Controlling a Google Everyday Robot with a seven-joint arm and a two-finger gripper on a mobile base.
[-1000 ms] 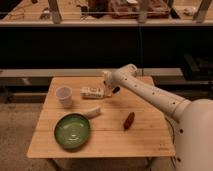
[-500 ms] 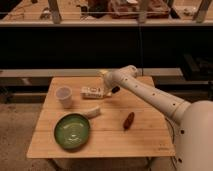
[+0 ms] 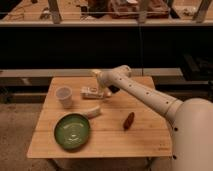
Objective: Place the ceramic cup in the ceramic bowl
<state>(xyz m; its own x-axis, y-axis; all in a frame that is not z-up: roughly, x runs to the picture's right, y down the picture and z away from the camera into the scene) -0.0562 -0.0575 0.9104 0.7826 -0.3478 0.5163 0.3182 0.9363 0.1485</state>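
Reaching across the wooden table [image 3: 145, 142] with the gripper [image 3: 102, 88], hanging right at a white carton [image 3: 90, 93] near the far edge; whether open or closed, impossible to tell. Standing upright left of that carton: the ceramic cup [image 3: 64, 96]. Sitting nearer the front-left corner, apart from the cup: the ceramic bowl [image 3: 73, 131].

Smooth white tubular arm [image 3: 145, 95] — dark dots along it — gripper [image 3: 103, 88] above the table [image 3: 150, 137].
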